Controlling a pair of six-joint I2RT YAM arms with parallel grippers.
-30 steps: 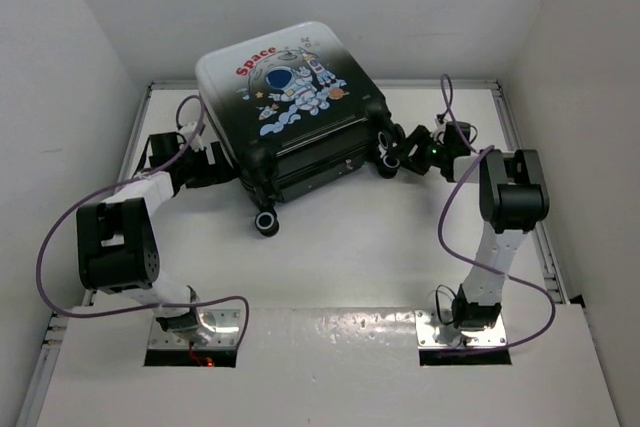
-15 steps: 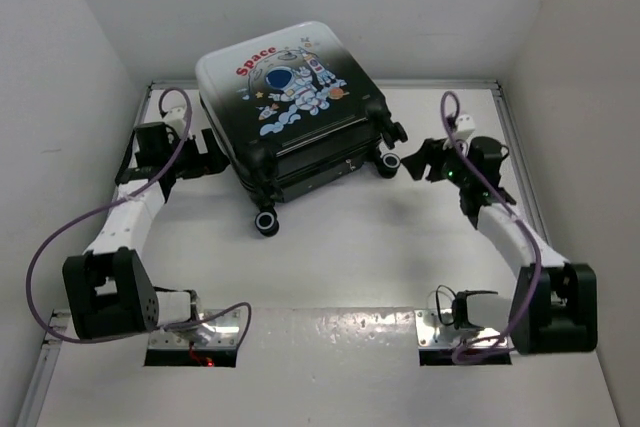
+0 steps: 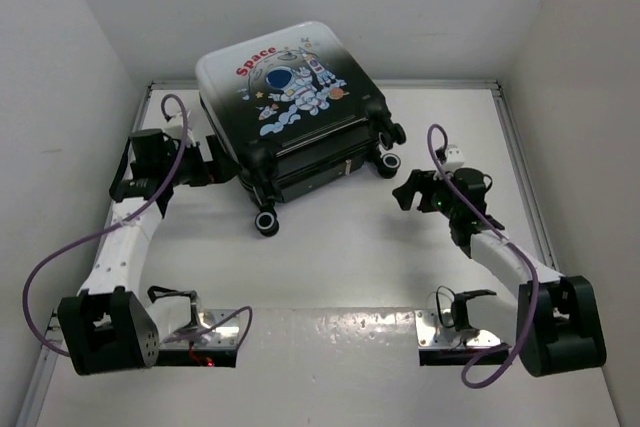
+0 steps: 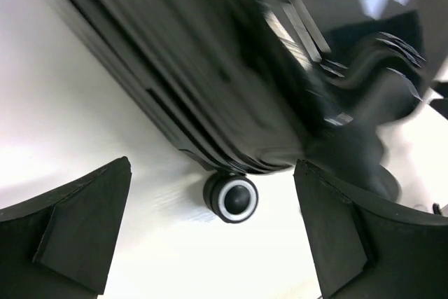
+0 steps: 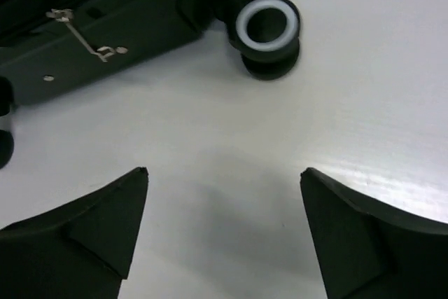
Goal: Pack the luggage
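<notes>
While you watch from above, you see the white bench (image 3: 350,267) carrying the suitcase (image 3: 290,112) near its far edge, a little left of the middle. It is shut, astronaut picture up, with its wheels turned toward the near edge. Your left pincer (image 3: 214,171) sits just beside the case's left side. Its fingers (image 4: 77,222) are spread wide with nothing between them; you cannot tell whether it touches the shell. Your right pincer (image 3: 404,193) hangs over bare bench toward the right edge, apart from the case, also wide open and empty. The near wheel (image 3: 266,223) rests on the bench, and the right wheel (image 5: 267,26) lies ahead of your right pincer. A thin zip pull (image 5: 84,36) lies against the dark side wall.
</notes>
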